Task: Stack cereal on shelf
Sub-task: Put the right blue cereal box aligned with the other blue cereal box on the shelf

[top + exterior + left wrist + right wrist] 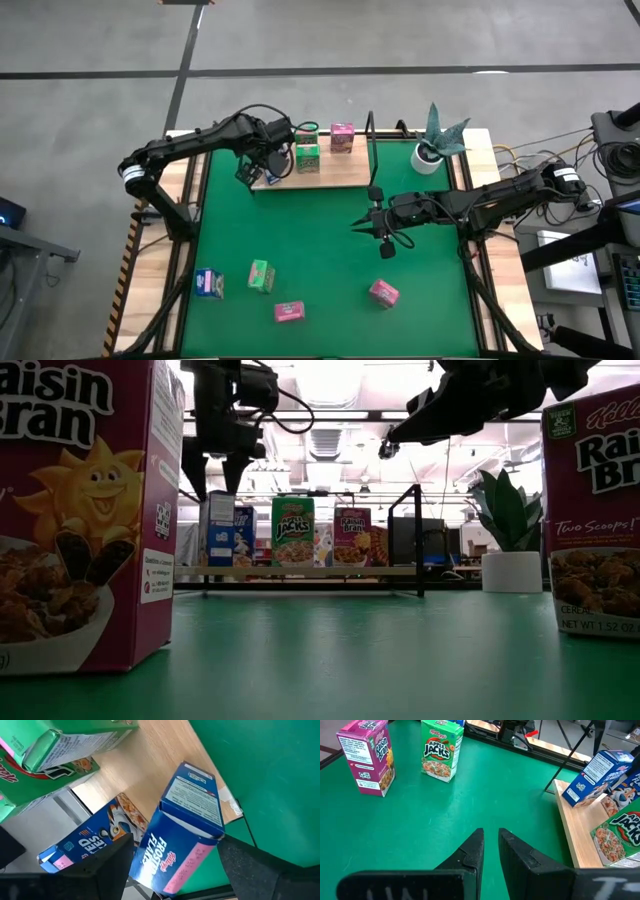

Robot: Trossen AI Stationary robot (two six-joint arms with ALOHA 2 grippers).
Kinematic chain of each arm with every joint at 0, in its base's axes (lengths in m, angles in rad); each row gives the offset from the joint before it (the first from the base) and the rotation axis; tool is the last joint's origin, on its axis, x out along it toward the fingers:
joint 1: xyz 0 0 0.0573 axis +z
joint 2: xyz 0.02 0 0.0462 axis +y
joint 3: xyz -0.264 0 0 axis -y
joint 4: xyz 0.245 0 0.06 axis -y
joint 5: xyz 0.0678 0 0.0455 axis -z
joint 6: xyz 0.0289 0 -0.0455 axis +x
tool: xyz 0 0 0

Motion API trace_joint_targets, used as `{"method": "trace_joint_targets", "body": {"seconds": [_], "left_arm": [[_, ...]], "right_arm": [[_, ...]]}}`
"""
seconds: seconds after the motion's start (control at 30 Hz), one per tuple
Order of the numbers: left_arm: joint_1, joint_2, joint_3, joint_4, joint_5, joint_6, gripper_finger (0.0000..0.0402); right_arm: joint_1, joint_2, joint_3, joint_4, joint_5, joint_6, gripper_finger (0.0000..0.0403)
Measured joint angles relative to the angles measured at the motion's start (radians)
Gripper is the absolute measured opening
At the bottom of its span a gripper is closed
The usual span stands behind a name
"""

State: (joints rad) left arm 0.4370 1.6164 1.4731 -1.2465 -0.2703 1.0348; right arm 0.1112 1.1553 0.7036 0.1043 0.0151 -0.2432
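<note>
Left gripper (pixel 256 170) above left end of flat light-wood shelf board (pixel 335 175), fingers spread wide, nothing held. Small blue cardboard cereal box (pixel 187 827) upright on board directly below, second blue box (pixel 82 845) beside it. Green boxes (pixel 307 155) and pink box (pixel 342 137) on board too. Right gripper (pixel 378 232) over green mat (pixel 330 250), fingers nearly together, empty. Four boxes near mat's front.

Two black jointed arms — white-banded (near the bases), trailing looped black cables.
</note>
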Motion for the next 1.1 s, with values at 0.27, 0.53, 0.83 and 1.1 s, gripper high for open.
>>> {"method": "trace_joint_targets", "body": {"seconds": [0.27, 0.53, 0.83, 1.1], "left_arm": [[0.0, 0.0, -0.027, -0.003, 0.0, -0.001, 0.0236], [0.004, 0.0, -0.027, 0.016, -0.001, -0.104, 0.0209], [0.006, 0.0, -0.015, 0.052, -0.002, -0.301, 0.0208], [0.008, 0.0, -0.015, 0.076, -0.002, -0.439, 0.0207]], "right_arm": [[0.0, 0.0, 0.0, 0.0, 0.001, 0.009, 0.0047], [0.0, 0.0, 0.0, 0.0, 0.001, 0.01, 0.0047], [0.0, 0.0, 0.0, 0.0, 0.002, 0.02, 0.0047], [0.0, 0.0, 0.0, 0.0, 0.002, 0.028, 0.0047]]}}
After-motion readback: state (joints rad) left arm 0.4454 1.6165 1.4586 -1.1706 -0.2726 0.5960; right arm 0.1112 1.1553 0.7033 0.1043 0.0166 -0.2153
